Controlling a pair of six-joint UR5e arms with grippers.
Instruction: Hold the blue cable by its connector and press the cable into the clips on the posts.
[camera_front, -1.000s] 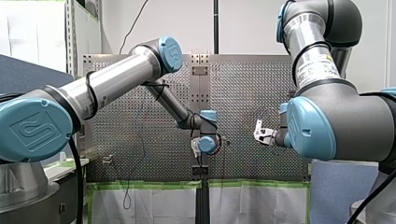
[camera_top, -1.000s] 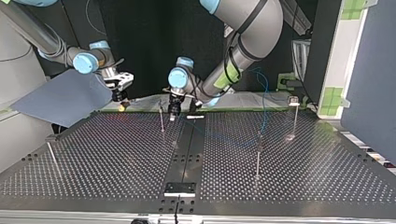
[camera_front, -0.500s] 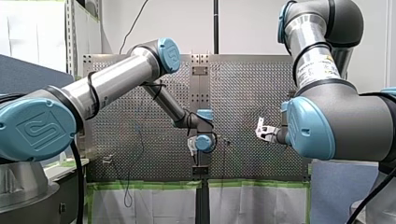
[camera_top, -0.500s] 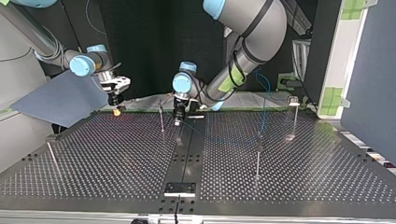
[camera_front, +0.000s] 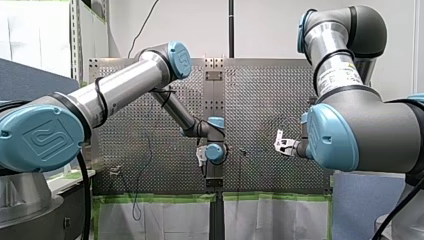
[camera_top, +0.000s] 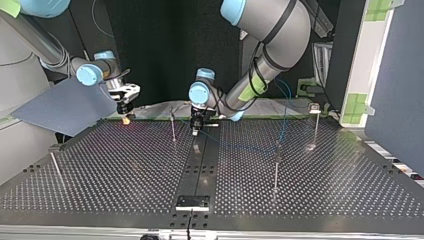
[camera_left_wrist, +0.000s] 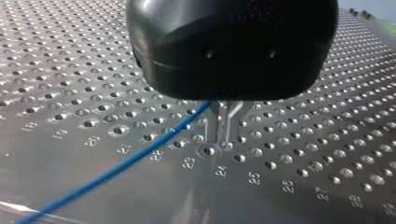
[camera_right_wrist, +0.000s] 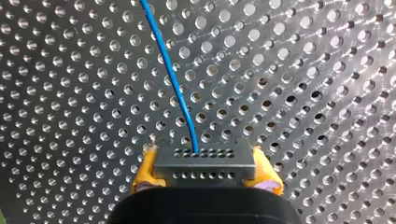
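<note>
My right gripper (camera_right_wrist: 205, 179) is shut on the grey connector (camera_right_wrist: 204, 163), yellow pads at both its sides. The blue cable (camera_right_wrist: 173, 79) runs from the connector out over the perforated plate. In the top view this gripper (camera_top: 126, 117) hangs at the plate's far left edge. My left gripper (camera_left_wrist: 223, 133) stands tip-down just above the plate's middle seam (camera_top: 196, 131), its thin metal fingers close together with the blue cable (camera_left_wrist: 116, 170) coming in between them. A thin post (camera_top: 173, 127) stands just beside it. The cable then leads on faintly towards another post (camera_top: 276, 165).
Two more posts stand on the plate: one at the top view's far right (camera_top: 315, 122) and one at its left edge (camera_top: 55, 165). A grey panel (camera_top: 65, 105) leans behind my right gripper. A black block (camera_top: 192, 202) sits on the near seam.
My left gripper has come down to the plate and shifted towards the top view's right. My right gripper has dipped slightly, still holding the connector.
</note>
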